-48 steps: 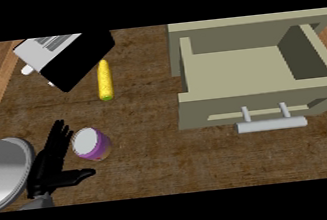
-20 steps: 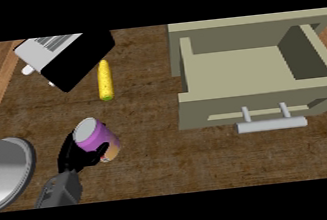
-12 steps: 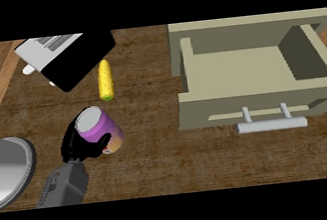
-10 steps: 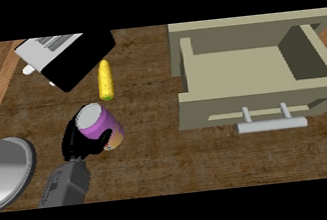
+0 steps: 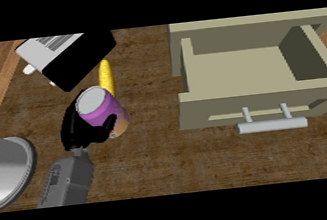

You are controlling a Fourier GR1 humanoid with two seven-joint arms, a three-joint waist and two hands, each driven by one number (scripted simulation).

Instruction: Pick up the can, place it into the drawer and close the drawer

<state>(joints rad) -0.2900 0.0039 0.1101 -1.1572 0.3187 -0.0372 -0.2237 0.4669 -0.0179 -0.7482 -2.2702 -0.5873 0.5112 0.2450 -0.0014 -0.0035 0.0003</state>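
Purple can (image 5: 101, 111) sits tilted in the left hand (image 5: 79, 131), fingers curled round it, above the counter left of the open drawer (image 5: 255, 69). Carried tilted, it might clip the drawer's near wall or the corn cob (image 5: 105, 77).

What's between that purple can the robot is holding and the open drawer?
Nothing: the head view shows only bare brown counter between the purple can, held in the left hand, and the open drawer.

Black robot hand (image 5: 78, 132), boxy grey forearm (image 5: 66, 180), rounded grey shell at left (image 5: 2, 171)
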